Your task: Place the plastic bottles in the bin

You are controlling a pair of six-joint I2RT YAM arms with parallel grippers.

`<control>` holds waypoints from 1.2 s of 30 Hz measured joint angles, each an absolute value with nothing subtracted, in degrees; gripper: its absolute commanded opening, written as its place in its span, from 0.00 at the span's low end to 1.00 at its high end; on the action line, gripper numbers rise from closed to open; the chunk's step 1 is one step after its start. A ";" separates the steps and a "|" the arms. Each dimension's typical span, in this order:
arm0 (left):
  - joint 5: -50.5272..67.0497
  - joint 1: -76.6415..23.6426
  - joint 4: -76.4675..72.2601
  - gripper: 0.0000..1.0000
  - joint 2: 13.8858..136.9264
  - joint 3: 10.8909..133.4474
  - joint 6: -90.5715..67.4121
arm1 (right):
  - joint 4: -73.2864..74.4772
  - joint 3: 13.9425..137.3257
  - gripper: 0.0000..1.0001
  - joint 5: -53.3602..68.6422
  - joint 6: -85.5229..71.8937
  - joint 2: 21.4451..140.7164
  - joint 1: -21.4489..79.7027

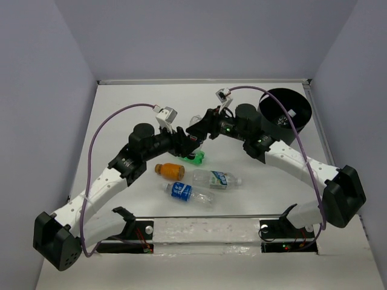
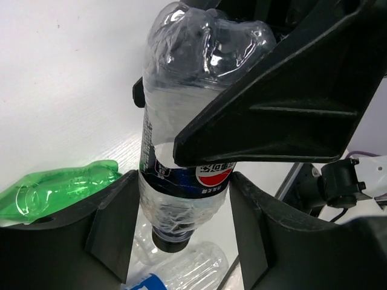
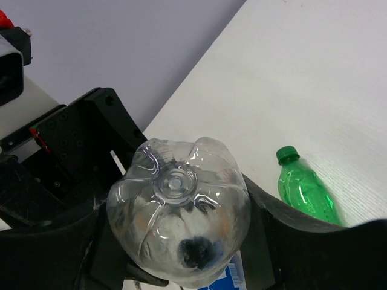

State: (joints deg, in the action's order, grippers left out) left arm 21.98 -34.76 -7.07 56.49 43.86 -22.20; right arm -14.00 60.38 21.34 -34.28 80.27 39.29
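A clear plastic bottle with a dark Pepsi label and dark cap (image 2: 181, 90) hangs in the air between both arms (image 1: 195, 122). My left gripper (image 2: 184, 223) is opening round its label end, cap pointing down. My right gripper (image 3: 178, 241) is closed round its base end (image 3: 178, 199), and one of its fingers (image 2: 278, 115) crosses the left wrist view. On the table lie a green bottle (image 1: 195, 158), an orange bottle (image 1: 169, 170), a clear pale-label bottle (image 1: 214, 179) and a clear blue-label bottle (image 1: 187, 192). The black bin (image 1: 285, 115) stands at the far right. No sixth bottle shows.
The green bottle lies just under the held one (image 3: 305, 190) (image 2: 60, 187). The blue-label bottle shows below the cap (image 2: 181, 269). Purple cables arch over both arms. A raised table edge (image 1: 205, 81) runs along the back, with grey walls round.
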 measured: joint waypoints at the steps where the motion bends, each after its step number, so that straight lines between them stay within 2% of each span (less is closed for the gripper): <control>1: 21.96 -34.76 -6.98 0.97 56.47 43.86 -22.22 | -13.89 60.38 0.35 20.64 -33.93 80.16 39.48; 9: 15.22 -34.79 2.20 0.99 53.12 48.07 -20.88 | -7.31 63.05 0.31 6.76 -27.81 76.25 38.11; 16: 3.70 -34.79 9.87 0.99 45.43 50.17 -19.07 | -1.83 66.37 0.30 -11.88 -20.80 64.05 20.01; 20: -1.34 -34.79 10.61 0.99 41.87 47.18 -18.35 | -1.69 69.21 0.31 -24.69 -15.31 64.05 15.64; 22: -3.14 -34.79 11.49 0.99 40.97 45.45 -18.04 | -1.52 69.73 0.38 -27.73 -13.89 65.73 13.76; 23: -3.81 -34.79 12.16 0.99 40.86 44.99 -17.87 | -1.21 69.73 0.60 -28.40 -13.65 66.54 13.17; 24: -4.38 -34.79 12.49 0.99 40.80 44.69 -17.78 | 0.01 69.69 0.73 -29.21 -13.47 68.31 12.32; 25: -4.95 -34.79 13.17 0.99 40.93 44.40 -17.61 | 0.80 69.56 0.91 -29.50 -13.47 69.23 11.88; 29: -7.25 -34.79 14.20 0.99 40.05 44.14 -17.39 | 6.35 68.62 0.97 -29.52 -13.28 71.99 11.33; 34: -11.64 -34.79 14.44 0.99 37.21 44.12 -17.69 | 10.35 69.91 0.94 -21.98 -12.80 70.19 12.10; 36: -13.23 -34.72 14.46 0.99 36.91 44.12 -18.06 | 11.00 72.03 0.93 -14.90 -11.68 69.76 15.00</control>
State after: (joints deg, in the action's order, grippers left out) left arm -13.23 -34.72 14.46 36.91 44.12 -18.06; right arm 11.00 72.03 -14.90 -11.68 69.76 15.00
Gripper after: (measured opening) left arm 0.989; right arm 0.946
